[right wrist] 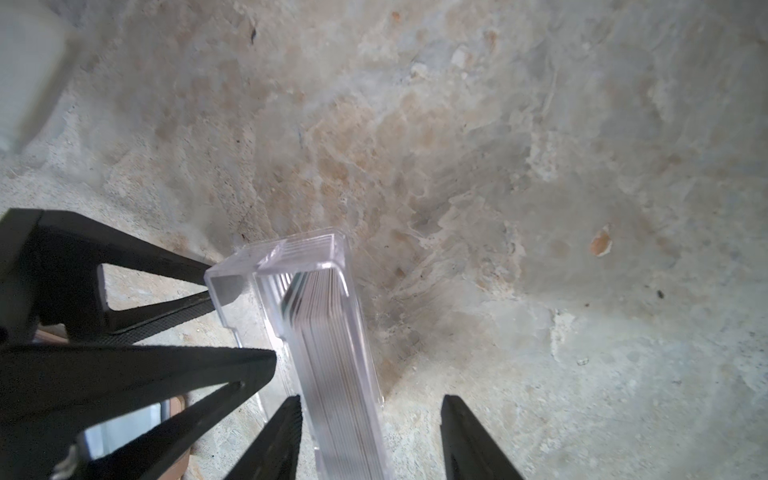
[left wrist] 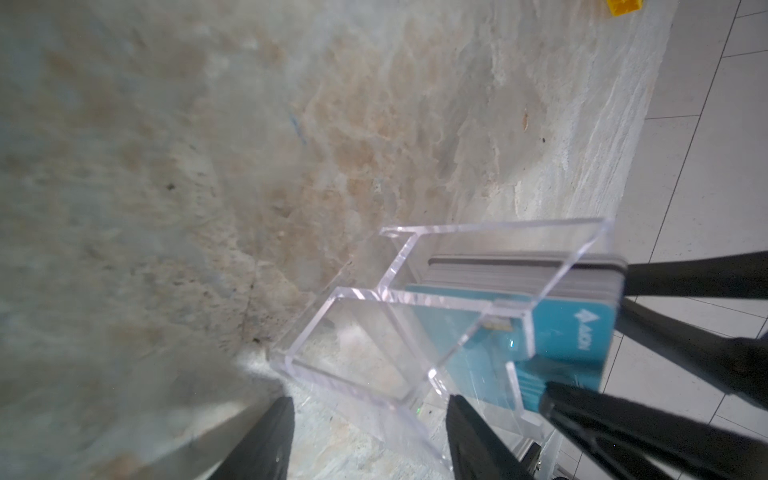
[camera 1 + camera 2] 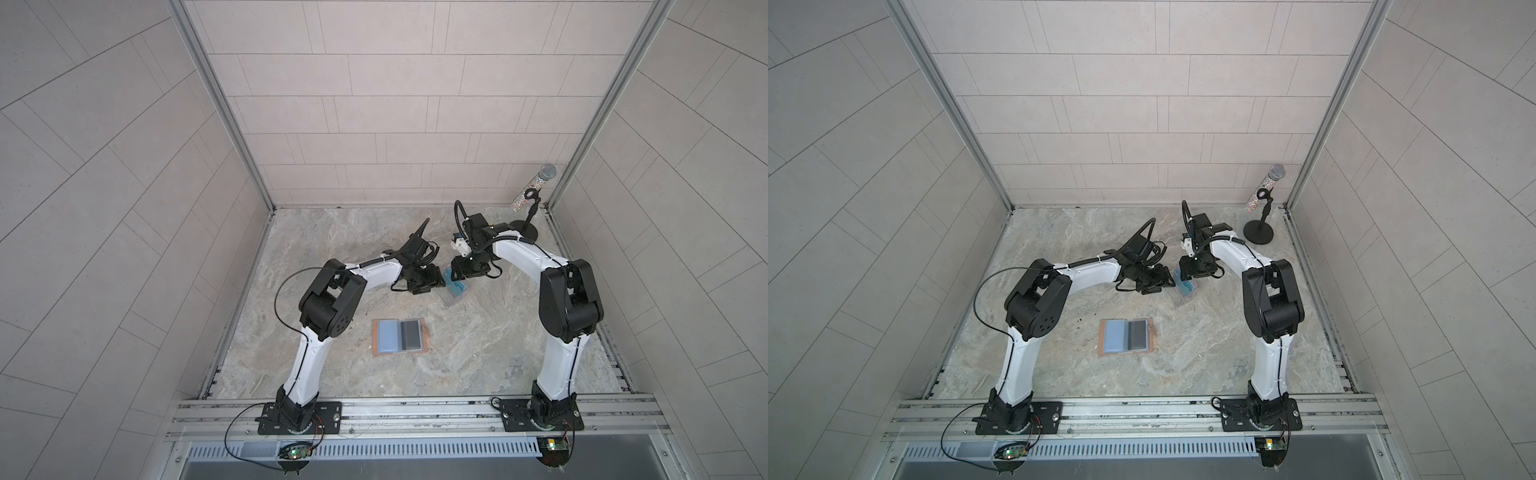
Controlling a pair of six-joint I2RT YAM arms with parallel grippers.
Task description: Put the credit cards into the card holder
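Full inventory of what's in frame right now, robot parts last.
table: 1, grey-beige marble look, under everything
card holder: 1, tan with bluish sleeves, open flat, front of centre
dark card: 1, dark grey, in holder's right sleeve
acrylic stand: 1, clear, behind the holder, between the grippers
credit cards: stack, count unclear; teal in front, pale behind; in the stand
microphone: 1, glittery silver, black stand, back right corner
left gripper: 1, black, open, at the stand's empty front
right gripper: 1, black, open, astride the card stack

White glossy arm shells with bulky matte black joints — thin black cables looped alongside; left hand and right hand — slim black tapered fingers.
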